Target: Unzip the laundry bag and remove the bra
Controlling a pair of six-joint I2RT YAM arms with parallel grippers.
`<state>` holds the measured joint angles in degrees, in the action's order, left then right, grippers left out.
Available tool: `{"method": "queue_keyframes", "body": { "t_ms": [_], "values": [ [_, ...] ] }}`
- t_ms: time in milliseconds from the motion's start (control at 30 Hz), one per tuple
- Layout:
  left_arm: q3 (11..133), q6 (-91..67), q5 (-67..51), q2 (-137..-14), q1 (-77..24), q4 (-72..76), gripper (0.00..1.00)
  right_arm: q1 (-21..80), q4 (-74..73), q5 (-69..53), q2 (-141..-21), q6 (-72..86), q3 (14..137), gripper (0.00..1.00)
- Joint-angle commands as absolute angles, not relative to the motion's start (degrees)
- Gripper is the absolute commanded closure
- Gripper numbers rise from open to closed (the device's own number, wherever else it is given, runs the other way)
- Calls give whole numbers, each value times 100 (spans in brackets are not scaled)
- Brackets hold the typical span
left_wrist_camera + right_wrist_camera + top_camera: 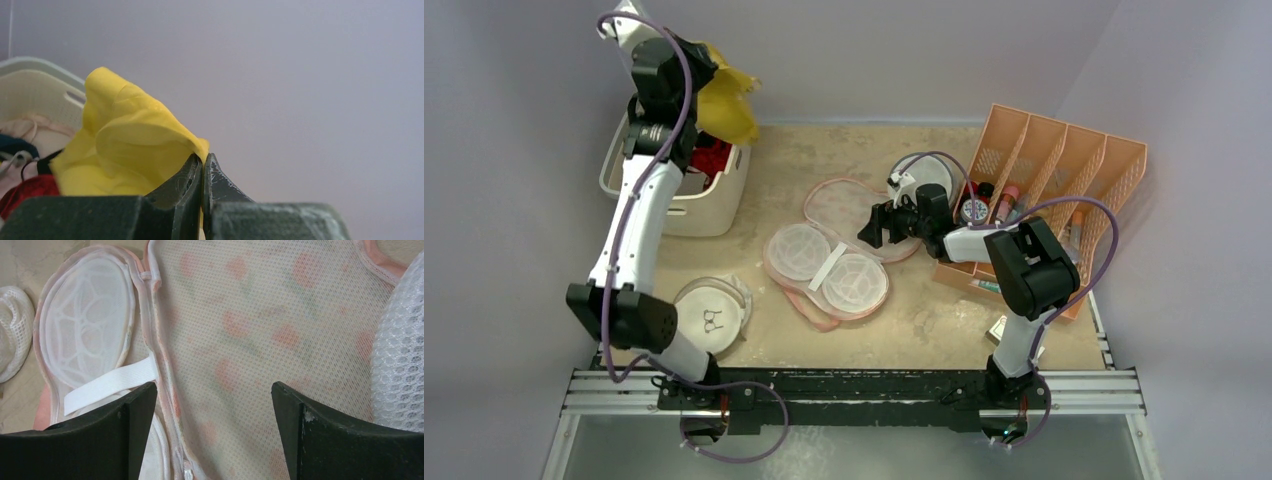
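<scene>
Bra (729, 105) in left hand (203, 159) above basket (674, 212), laundry bag (849, 205) open

Bra (729, 105) above basket (721, 203) — laundry bag (799, 250) to its right

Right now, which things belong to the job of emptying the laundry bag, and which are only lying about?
Job: laundry bag, lying open; yellow bra, held up by the left pincer; white basket.
Lying about: round white mesh bag; orange rack.
</scene>
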<state>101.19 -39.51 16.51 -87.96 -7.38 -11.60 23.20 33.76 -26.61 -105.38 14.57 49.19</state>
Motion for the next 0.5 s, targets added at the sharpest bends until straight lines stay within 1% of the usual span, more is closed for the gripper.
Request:
{"method": "queue_keyframes", "body": {
  "t_ms": [0,300,467],
  "values": [
    [11093,-4050,1721,-9417,-480,-937,100,2329,3621,-2830,-10392,1413,4939,13],
    [12163,-3969,2039,-10832,-133,-935,100,2329,3549,-2825,-10397,1420,4973,12],
    [12232,-3760,2081,-11203,-19,-699,100,2329,3542,-2836,-10415,1427,4990,12]
  ]
}}
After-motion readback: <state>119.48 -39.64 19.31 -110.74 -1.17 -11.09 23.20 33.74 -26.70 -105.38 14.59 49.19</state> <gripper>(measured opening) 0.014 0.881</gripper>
